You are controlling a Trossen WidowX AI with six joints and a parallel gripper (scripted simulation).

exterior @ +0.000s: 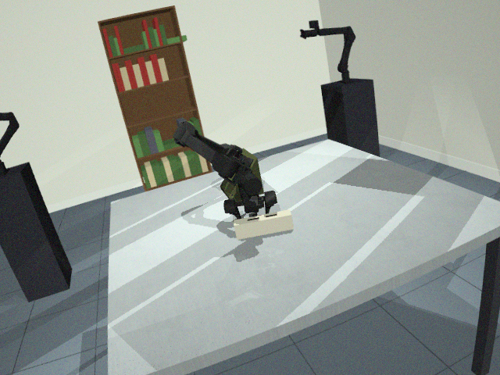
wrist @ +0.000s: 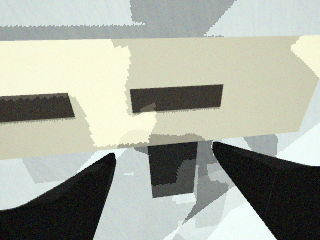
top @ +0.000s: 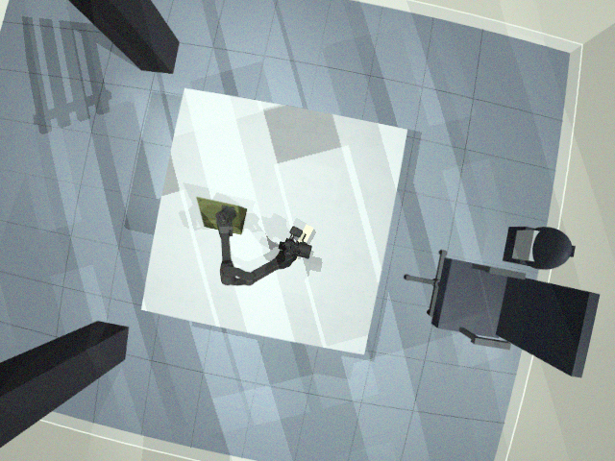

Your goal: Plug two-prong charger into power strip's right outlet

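The gripper [wrist: 163,157] hovers just above the strip [wrist: 210,70], fingers spread wide and holding nothing. A dark block [wrist: 172,167] sits between them.

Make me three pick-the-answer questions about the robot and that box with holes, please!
1. Where is the power strip? A on the floor; B on the table; C on a shelf.
2. How many dark slots does the wrist view show on it? A two; B five; C none.
3. How is the gripper? A shut on a book; B open, holding nothing; C out of sight.
Answers: B, it lies on the table top; A, two slots sit side by side; B, its fingers stand wide apart.
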